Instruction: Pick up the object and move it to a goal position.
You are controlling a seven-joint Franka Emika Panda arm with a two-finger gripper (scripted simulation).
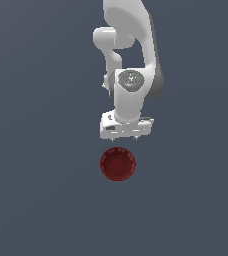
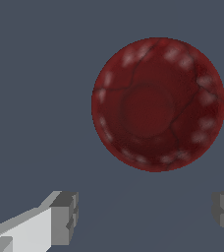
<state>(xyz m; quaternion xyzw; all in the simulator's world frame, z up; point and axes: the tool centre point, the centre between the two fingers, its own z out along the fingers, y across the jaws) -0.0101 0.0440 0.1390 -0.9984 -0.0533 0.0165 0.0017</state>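
Fingers (image 2: 65, 216) of my gripper (image 2: 146, 216) stand wide apart, holding nothing, above the floor (image 1: 36, 150); bowl (image 2: 158, 104) lies just beyond, untouched.

The exterior view looks down from high above, taking in the arm (image 1: 131, 60), the tool (image 1: 125, 139) and the bowl (image 1: 117, 164) on the surface (image 1: 36, 200). The wrist view faces down from close by, past the fingers (image 2: 65, 216). Both views share the bowl (image 2: 158, 104) and the surface around it.
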